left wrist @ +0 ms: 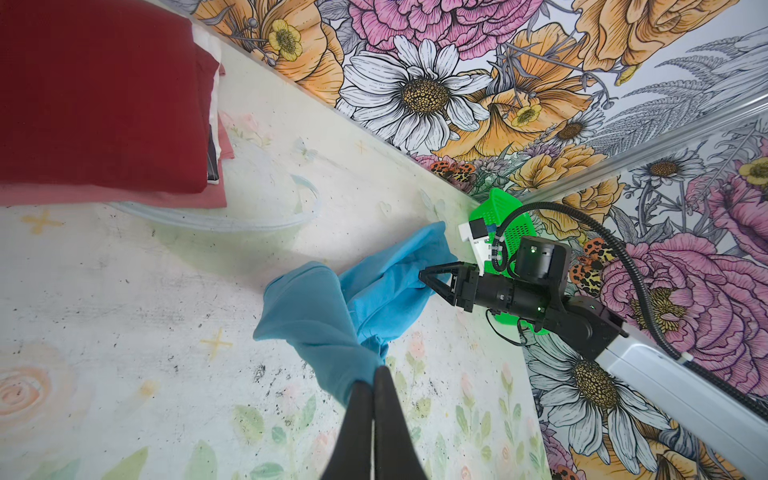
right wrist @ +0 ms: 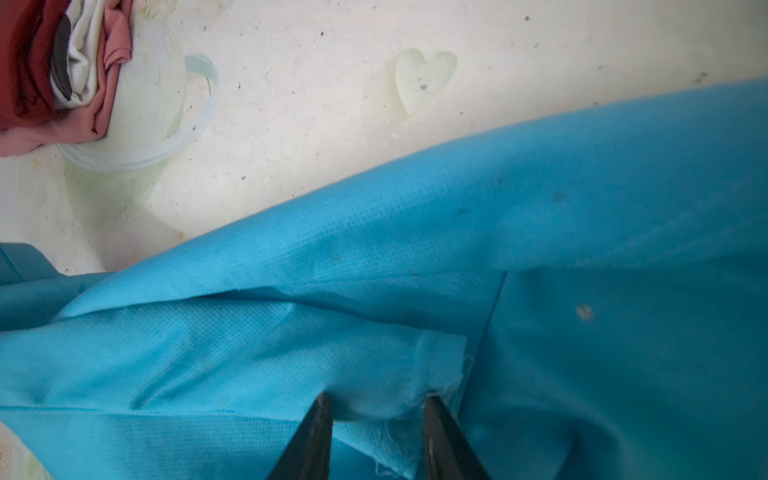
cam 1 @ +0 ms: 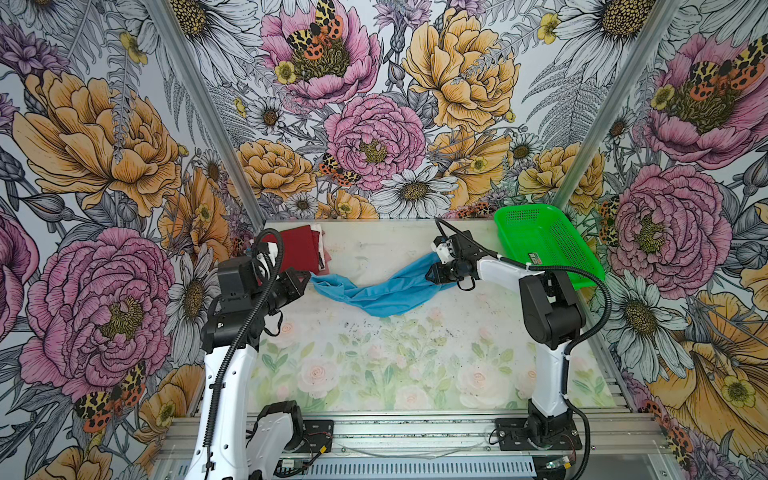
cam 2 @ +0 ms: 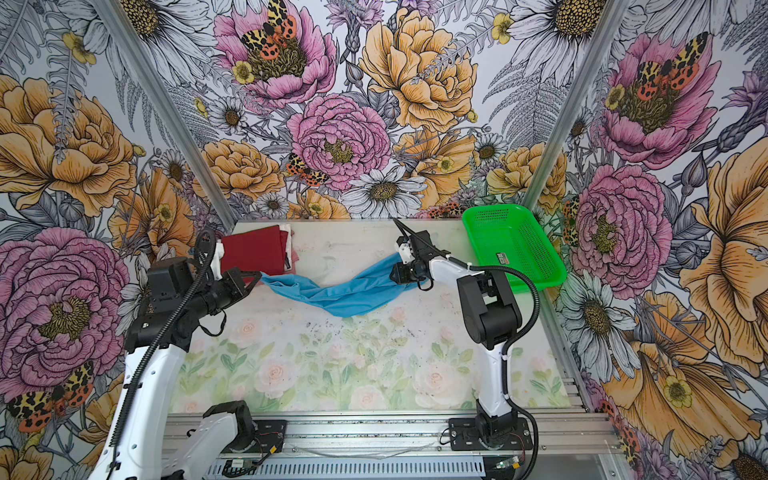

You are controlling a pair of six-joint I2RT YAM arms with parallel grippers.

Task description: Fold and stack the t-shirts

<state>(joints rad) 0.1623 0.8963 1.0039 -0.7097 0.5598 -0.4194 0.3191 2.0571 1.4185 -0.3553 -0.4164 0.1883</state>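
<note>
The left claw [left wrist: 376, 376] is pressed together and pinches one end of the blue t-shirt [cam 1: 374, 291]. From there the shirt runs as a long twisted band across the counter [cam 1: 415, 353] to the right claw [right wrist: 378, 401], whose jaws stand apart around a fold. Whether they grip it, I cannot tell.

In both top views the left gripper [cam 1: 308, 277], extended from centre left, is clamped on the sky-blue t-shirt [cam 1: 374, 293], while the right gripper [cam 1: 429, 275], extended from centre right, is seen with jaws partly apart around its other end.
</note>
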